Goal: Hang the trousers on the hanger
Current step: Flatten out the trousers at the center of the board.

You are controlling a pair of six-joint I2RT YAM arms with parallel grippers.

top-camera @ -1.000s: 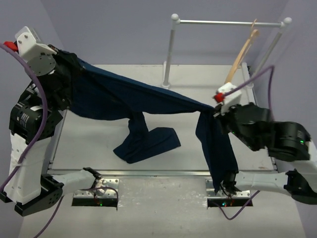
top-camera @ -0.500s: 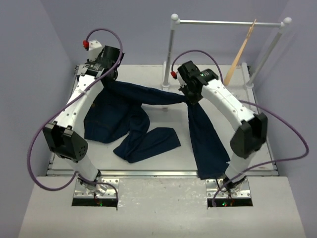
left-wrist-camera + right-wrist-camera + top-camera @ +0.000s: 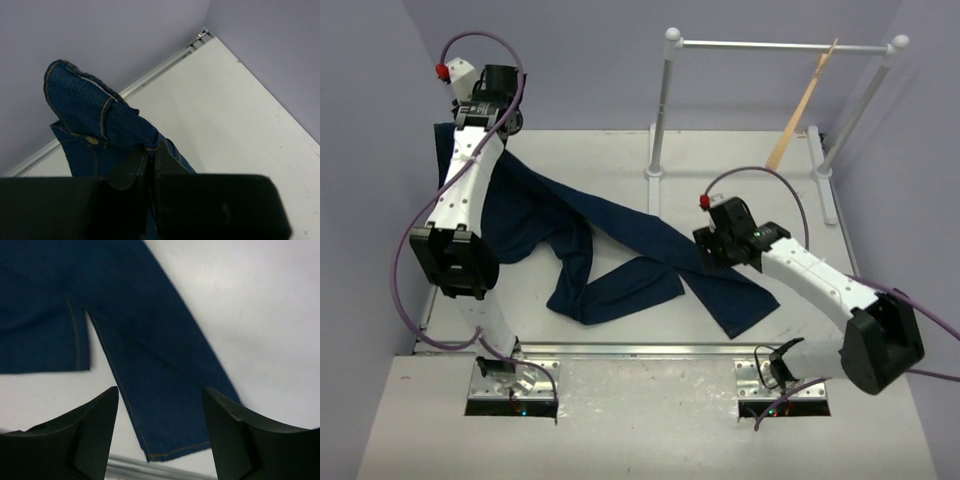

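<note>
We see the dark navy-blue denim trousers (image 3: 620, 225) sprawled across the white tabletop (image 3: 740, 170), one leg running toward the near right and the other folded near the middle. Our left tool (image 3: 151, 156) is clenched on the waistband end, holding it up at the far left corner. Our right tool (image 3: 159, 392) hangs released, jaws wide apart, above the right leg near its hem, gripping nothing. The light tan wooden hanger (image 3: 803, 100) slants down from the white metal rail (image 3: 760, 45) at the far right, well apart from the trousers.
</note>
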